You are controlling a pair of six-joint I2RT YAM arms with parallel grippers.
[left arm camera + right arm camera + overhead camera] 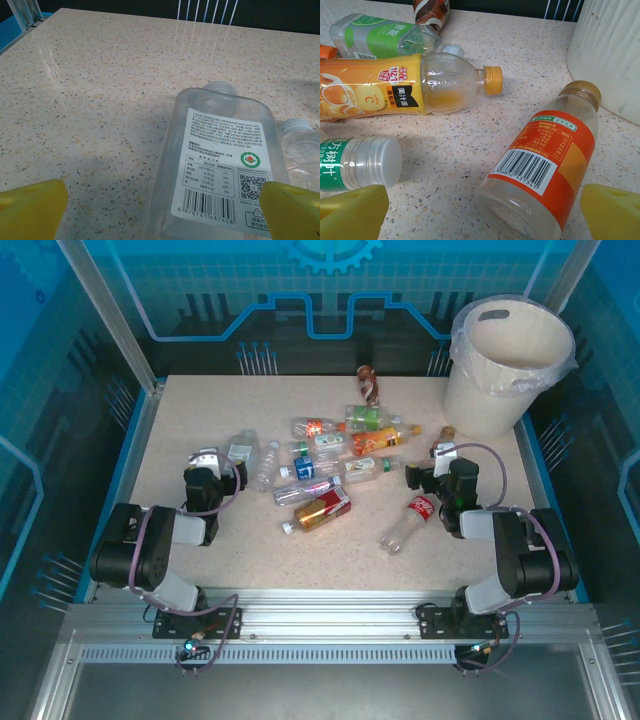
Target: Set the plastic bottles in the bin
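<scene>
Roughly twelve small clear plastic bottles lie mid-frame on the speckled tabletop, one round cream-white bin stands upper right, and the left tool and right tool are both spread, pinching nothing.

A speckled cream table has a blue trim along its left and right sides, and an aluminium rail runs across its near edge. At the far edge stand clusters of thin white slats. Behind them rises a translucent blue wall bearing a gear emblem, with a slanted aluminium post at the far left.
</scene>
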